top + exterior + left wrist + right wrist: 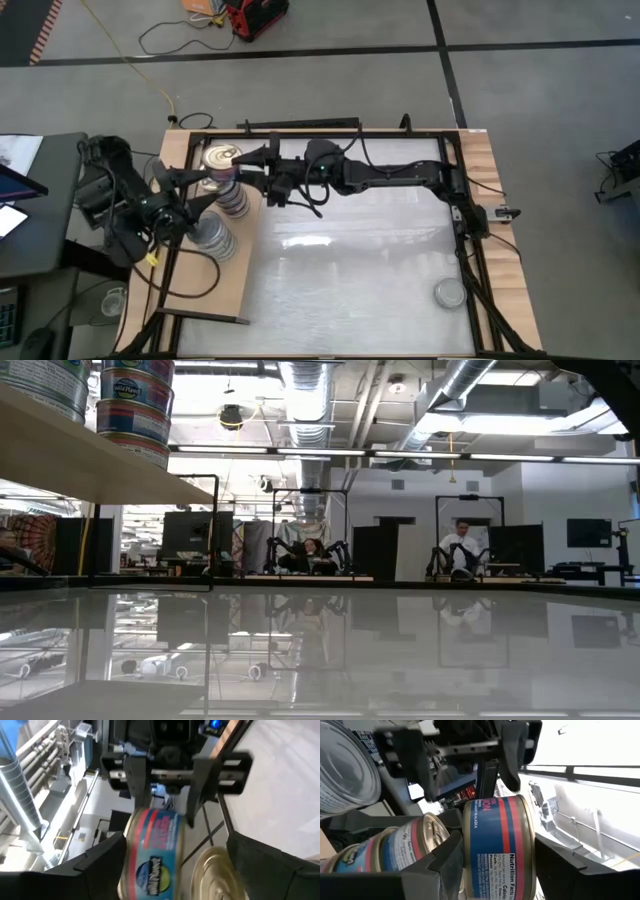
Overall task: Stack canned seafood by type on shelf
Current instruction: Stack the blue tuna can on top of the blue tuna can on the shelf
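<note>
My right arm reaches across the counter (350, 260) from the far side to the shelf (200, 300), and my right jaws are closed on one tin (497, 845) with a red and blue label. They hold it level, lid up, by its flat faces, and it fills the gap between the two dark fingers. My left jaws face them from the other side of the same tin (155, 855). They stand wide open, with one finger right beside the tin, the other well clear and neither one touching it.

The meeting point is over the back part of the shelf, among the stacks. A stack with a gold pull-tab top (220, 157) stands at the rear, just beside my right jaws. A second stack (233, 198) with a silver-grey top (215, 238) stands closer to the front, next to my left wrist.

One more tin (450, 293) lies alone on the counter, well apart from the shelf, near the base of my right arm.

From counter height I see the shelf board (90, 460) overhead, with labelled tins (135, 405) stacked on it, and a person (460, 545) seated far back in the room
</note>
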